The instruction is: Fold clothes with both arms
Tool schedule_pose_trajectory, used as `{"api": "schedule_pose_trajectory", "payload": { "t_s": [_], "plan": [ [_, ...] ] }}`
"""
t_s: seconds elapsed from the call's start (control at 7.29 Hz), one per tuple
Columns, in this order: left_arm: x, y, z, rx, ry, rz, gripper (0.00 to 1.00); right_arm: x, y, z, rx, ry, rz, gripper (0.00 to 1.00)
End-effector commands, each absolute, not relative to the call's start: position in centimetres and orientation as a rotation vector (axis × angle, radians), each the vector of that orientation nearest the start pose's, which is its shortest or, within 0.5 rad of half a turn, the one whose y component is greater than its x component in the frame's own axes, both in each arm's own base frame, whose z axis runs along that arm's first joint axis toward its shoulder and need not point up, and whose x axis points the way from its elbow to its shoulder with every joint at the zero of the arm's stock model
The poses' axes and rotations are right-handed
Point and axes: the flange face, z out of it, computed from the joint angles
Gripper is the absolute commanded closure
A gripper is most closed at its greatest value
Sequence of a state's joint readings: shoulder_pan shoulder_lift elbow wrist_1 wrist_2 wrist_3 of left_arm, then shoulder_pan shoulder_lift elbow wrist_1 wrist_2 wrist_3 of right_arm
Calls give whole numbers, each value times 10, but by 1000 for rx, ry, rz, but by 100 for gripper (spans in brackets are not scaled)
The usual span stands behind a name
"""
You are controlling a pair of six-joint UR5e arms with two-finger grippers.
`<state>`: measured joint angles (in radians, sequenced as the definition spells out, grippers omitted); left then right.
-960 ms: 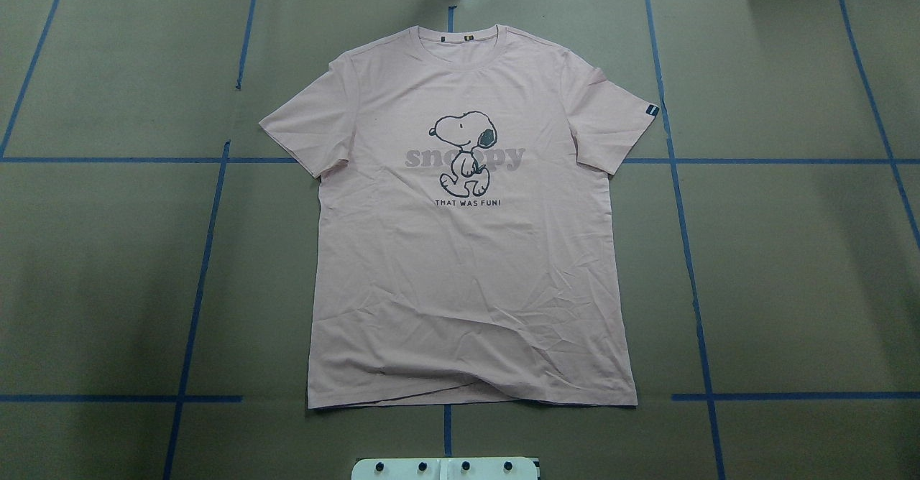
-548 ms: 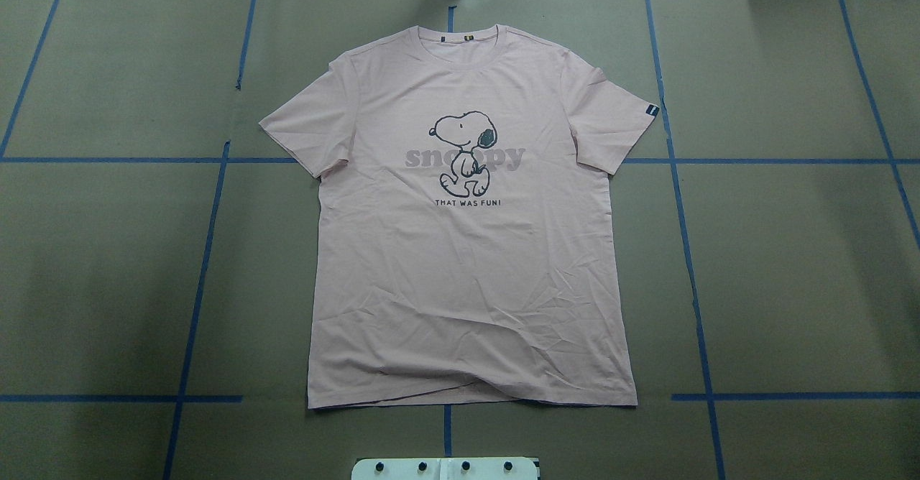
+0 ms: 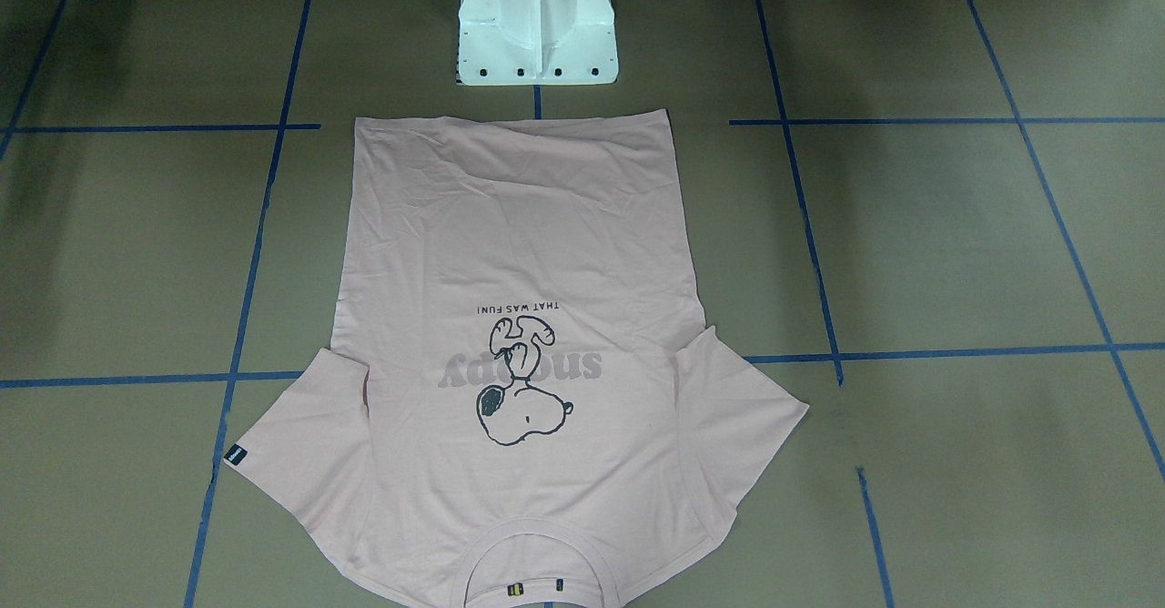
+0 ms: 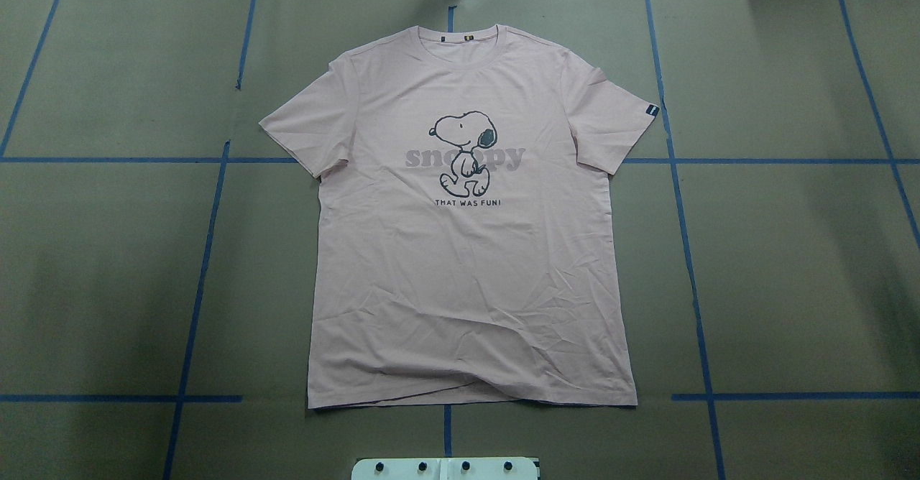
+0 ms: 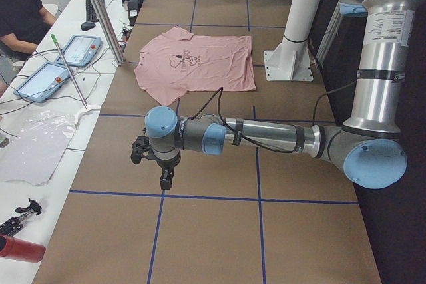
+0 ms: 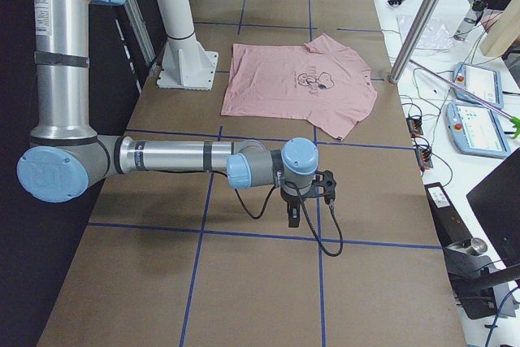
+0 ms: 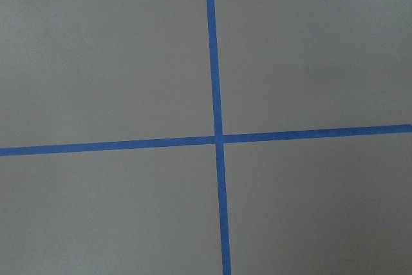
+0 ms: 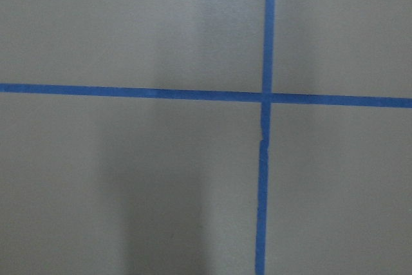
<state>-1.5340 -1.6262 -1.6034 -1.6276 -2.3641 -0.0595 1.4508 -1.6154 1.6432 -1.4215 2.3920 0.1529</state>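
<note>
The clothes are one pale pink T-shirt (image 4: 467, 264) with a Snoopy print, spread flat and face up at the table's middle, collar at the far side from the robot's base. The shirt (image 3: 519, 244) shows upside down in the front-facing view. It appears again as the shirt (image 5: 193, 64) and the shirt (image 6: 296, 79) in the side views. My left arm (image 5: 266, 136) reaches over bare table far from the shirt, its gripper (image 5: 165, 177) pointing down. My right arm (image 6: 171, 156) does the same at the other end, gripper (image 6: 294, 215) down. Whether either is open or shut I cannot tell.
Brown table paper carries a blue tape grid (image 4: 208, 250). The white pedestal base (image 3: 537, 35) stands just behind the shirt's hem. Side benches hold teach pendants (image 5: 46, 81), cables and a metal pole (image 5: 100, 11). A person (image 5: 20, 11) sits by the left bench.
</note>
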Motion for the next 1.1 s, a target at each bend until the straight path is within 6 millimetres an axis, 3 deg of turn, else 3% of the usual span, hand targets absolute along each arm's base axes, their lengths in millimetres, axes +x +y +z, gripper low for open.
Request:
{"api": "schedule_pose_trajectory", "payload": {
  "t_s": [0.0, 0.14, 0.27, 0.41, 0.55, 0.69, 0.82, 0.96],
  "plan": [
    [-41, -520, 607, 98, 824, 42, 0, -56, -530, 577, 86, -860, -117, 0],
    [-40, -520, 605, 101, 841, 47, 0, -105, -566, 532, 79, -882, -108, 0],
    [-40, -515, 599, 110, 854, 51, 0, -168, -602, 481, 48, -889, -50, 0],
    [-40, -508, 591, 123, 854, 56, 0, -221, -634, 442, 29, -890, -16, 0],
    [-40, -504, 588, 129, 854, 59, 0, -260, -655, 429, 37, -874, 18, 0],
    [-40, -503, 590, 127, 856, 59, 0, -298, -659, 436, 94, -841, 72, 0],
    [-40, -503, 590, 128, 856, 61, 0, -321, -660, 443, 137, -841, 153, 1],
    [-40, -503, 592, 126, 854, 61, 0, -331, -664, 450, 137, -851, 244, 5]
  ]
}}
